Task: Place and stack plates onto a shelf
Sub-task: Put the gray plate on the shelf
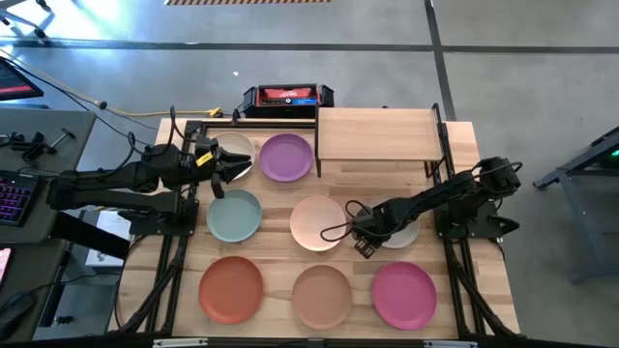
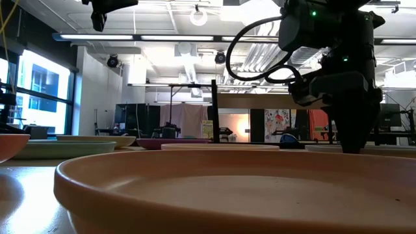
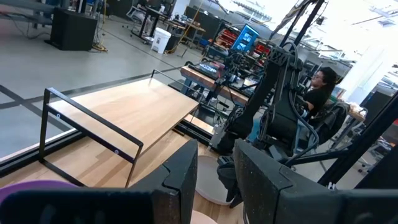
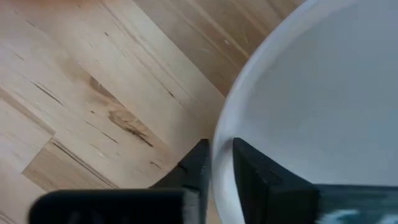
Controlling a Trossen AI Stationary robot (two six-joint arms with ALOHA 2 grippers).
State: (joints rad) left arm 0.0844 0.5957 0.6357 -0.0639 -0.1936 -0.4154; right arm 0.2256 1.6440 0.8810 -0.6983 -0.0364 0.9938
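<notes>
Eight plates lie flat on the tabletop in the high view: cream (image 1: 238,147), purple (image 1: 285,157), teal (image 1: 234,216), pink (image 1: 315,222), grey (image 1: 401,232), rust orange (image 1: 231,288), tan (image 1: 321,297) and magenta (image 1: 403,295). The shelf (image 1: 377,133) stands at the far edge with a bare top. My left gripper (image 1: 228,169) hovers raised over the cream plate, open by a narrow gap (image 3: 216,180), pointing toward the shelf (image 3: 124,112). My right gripper (image 1: 366,242) is down at the grey plate's left rim, shut on it. My right gripper (image 4: 222,168) pinches the grey plate's rim (image 4: 219,146) on the side toward the pink plate, one finger inside the plate and one outside. The fingers come from above, pointing down. In the low view the plate (image 2: 390,148) still lies level on the table.
The pink plate sits close beside my right gripper. A black and red box (image 1: 287,96) sits beyond the far edge, left of the shelf. Black frame rails (image 1: 176,242) run along both table sides. A person (image 3: 320,84) sits in the room beyond the table.
</notes>
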